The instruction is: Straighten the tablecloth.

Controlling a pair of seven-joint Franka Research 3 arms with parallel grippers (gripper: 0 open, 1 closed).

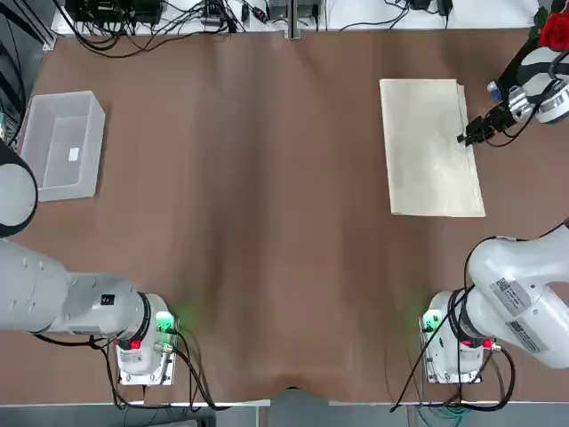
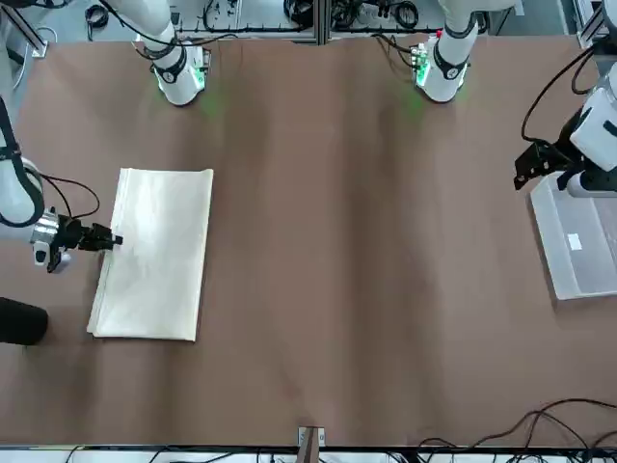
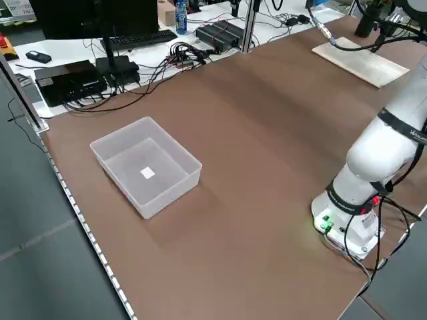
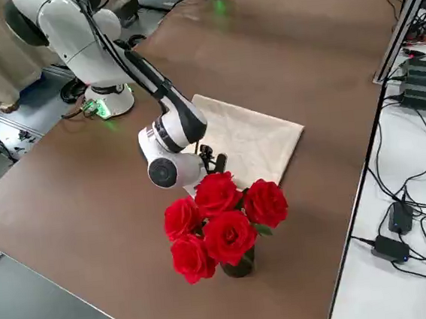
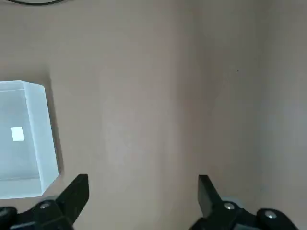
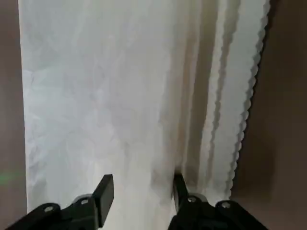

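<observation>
The tablecloth is a cream cloth folded into a long rectangle, lying flat on the right side of the brown table. My right gripper sits low at the middle of its outer long edge, pointing in at it. In the right wrist view its fingers stand apart just over the cloth, beside the stacked scalloped edges, with nothing pinched between them. My left gripper is open and hangs above bare table beside the clear bin.
The clear plastic bin stands at the far left of the table. A vase of red roses stands close behind the right gripper, near the table's right edge. Cables and electronics line the far edge.
</observation>
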